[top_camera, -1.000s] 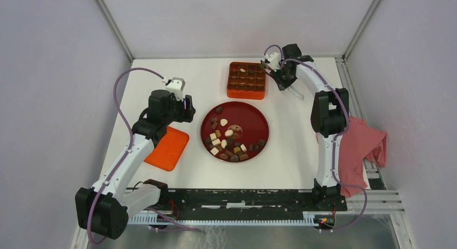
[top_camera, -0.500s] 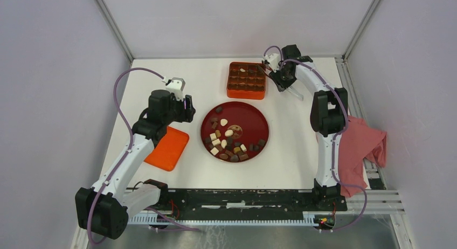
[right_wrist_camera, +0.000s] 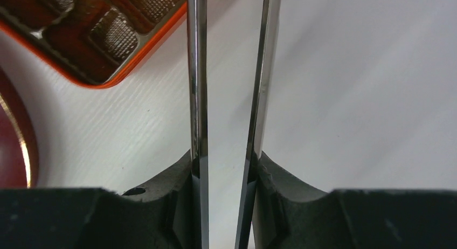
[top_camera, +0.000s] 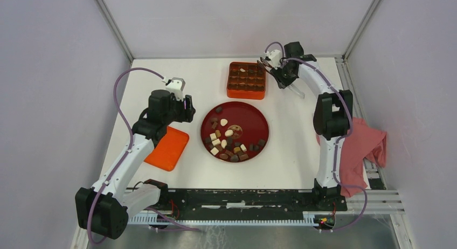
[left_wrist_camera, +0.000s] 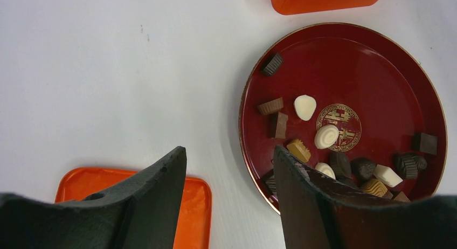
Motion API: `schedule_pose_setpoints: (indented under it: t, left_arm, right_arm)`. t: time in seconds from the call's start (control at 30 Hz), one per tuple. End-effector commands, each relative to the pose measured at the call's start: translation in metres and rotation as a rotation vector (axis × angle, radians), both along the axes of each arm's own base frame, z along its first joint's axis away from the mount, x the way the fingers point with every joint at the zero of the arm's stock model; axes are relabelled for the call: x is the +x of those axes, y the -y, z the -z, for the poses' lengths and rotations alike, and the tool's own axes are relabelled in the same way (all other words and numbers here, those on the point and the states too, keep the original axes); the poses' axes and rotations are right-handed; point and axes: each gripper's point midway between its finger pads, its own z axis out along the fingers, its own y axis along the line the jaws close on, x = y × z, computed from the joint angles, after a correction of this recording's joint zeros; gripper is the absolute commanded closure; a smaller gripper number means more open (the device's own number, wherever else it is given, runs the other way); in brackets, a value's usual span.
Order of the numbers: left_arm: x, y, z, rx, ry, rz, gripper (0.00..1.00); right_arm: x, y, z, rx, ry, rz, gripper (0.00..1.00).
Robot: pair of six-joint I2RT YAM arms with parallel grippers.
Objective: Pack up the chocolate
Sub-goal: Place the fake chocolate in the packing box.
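Right gripper (right_wrist_camera: 225, 165) pinches what look like metal tweezers (right_wrist_camera: 197, 71), their blades narrowly apart with nothing visible between them, right of the orange box (right_wrist_camera: 99, 82). Left gripper (left_wrist_camera: 229, 157) gapes wide, empty, left of the red plate (left_wrist_camera: 377, 60) carrying the chocolate (left_wrist_camera: 305, 107).

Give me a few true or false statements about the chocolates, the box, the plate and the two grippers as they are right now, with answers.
1. The orange box sits beyond the red plate, farther from the arm bases. True.
2. The left gripper holds a chocolate. False: it is open and empty.
3. Chocolates lie on the red plate. True.
4. The right gripper hangs over the red plate. False: it is beside the orange box, holding tweezers.
5. A pink cloth lies by the left arm. False: it is by the right arm.
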Motion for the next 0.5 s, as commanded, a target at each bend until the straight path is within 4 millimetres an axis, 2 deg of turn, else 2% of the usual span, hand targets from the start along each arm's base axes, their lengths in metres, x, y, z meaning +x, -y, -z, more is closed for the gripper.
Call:
schedule_pose_setpoints:
  t: [0.0,0.17,0.33,0.47]
  left_arm:
    - [0.002,0.0,-0.01,0.02,0.051,0.035,0.34]
    - [0.001,0.008,-0.023,-0.03,0.083,0.055,0.33]
    - [-0.005,0.028,-0.054,-0.176,0.124,0.104,0.31]
    - [-0.011,0.042,-0.072,-0.309,0.14,0.122,0.13]
  right_arm:
    - [-0.008,-0.013,-0.083,0.101,0.169,-0.041,0.66]
    - [-0.07,-0.039,-0.101,0.242,0.158,-0.229,0.66]
    - [-0.136,-0.054,-0.089,0.264,0.113,-0.424,0.66]
    - [-0.174,-0.065,-0.07,0.183,0.087,-0.551,0.66]
